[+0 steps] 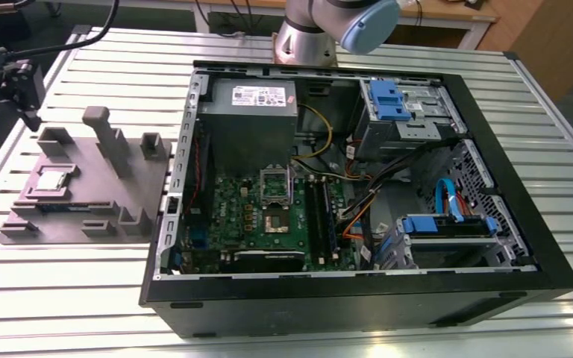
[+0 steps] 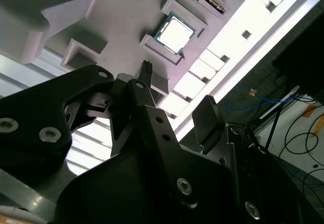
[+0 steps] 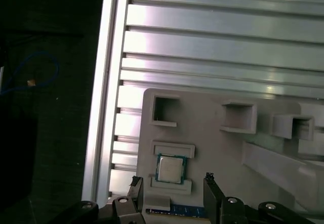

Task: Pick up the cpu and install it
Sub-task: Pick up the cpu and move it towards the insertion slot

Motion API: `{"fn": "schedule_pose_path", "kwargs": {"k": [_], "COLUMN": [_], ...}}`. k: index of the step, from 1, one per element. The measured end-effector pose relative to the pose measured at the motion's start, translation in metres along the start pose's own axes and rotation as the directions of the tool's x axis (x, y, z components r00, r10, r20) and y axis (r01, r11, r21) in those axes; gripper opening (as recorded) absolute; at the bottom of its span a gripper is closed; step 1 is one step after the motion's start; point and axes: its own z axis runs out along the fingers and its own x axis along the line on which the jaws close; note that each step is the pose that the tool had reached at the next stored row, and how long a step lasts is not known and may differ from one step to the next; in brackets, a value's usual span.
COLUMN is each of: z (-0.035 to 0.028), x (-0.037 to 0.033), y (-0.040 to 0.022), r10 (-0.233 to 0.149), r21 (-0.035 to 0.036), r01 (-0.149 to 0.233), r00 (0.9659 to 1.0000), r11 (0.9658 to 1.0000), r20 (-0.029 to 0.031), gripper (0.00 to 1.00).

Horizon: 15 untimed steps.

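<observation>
The cpu [image 1: 53,179] is a small square chip with a shiny metal top. It lies flat in a shallow seat on the grey tray [image 1: 87,224], left of the computer case in the exterior view. My gripper [image 1: 26,104] hangs above the table's far left, beyond the tray. In both wrist views the cpu [image 2: 174,33] [image 3: 170,168] rests in its seat, some way off from my open gripper [image 2: 177,90] [image 3: 171,179]. The two black fingertips [image 3: 208,176] stand wide apart with nothing between them. The dark socket frame [image 1: 274,186] sits on the green motherboard inside the case.
The open black computer case [image 1: 525,246] takes up the middle of the slatted metal table [image 1: 68,298]. It holds a grey power-supply box [image 1: 251,104], cables and blue drive brackets [image 1: 386,101]. A tall post rises from the tray. The arm's base [image 1: 307,37] stands behind the case.
</observation>
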Motion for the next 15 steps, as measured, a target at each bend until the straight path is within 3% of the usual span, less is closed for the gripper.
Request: {"fn": "schedule_pose_path", "kwargs": {"k": [8, 12, 15], "z": [0.0138, 0.021, 0.023], "x": [0.0001, 0.0001, 0.0], "y": [-0.0065, -0.0079, -0.0081], "r10": [-0.006, 0.002, 0.008], "r21": [0.0001, 0.0002, 0.0003], "r01": [0.006, -0.002, -0.008], "r00": [1.0, 1.0, 1.0], "r11": [1.0, 1.0, 1.0], "r20": [-0.0001, 0.003, 0.0031], "gripper": [0.59, 0.59, 0.59]}}
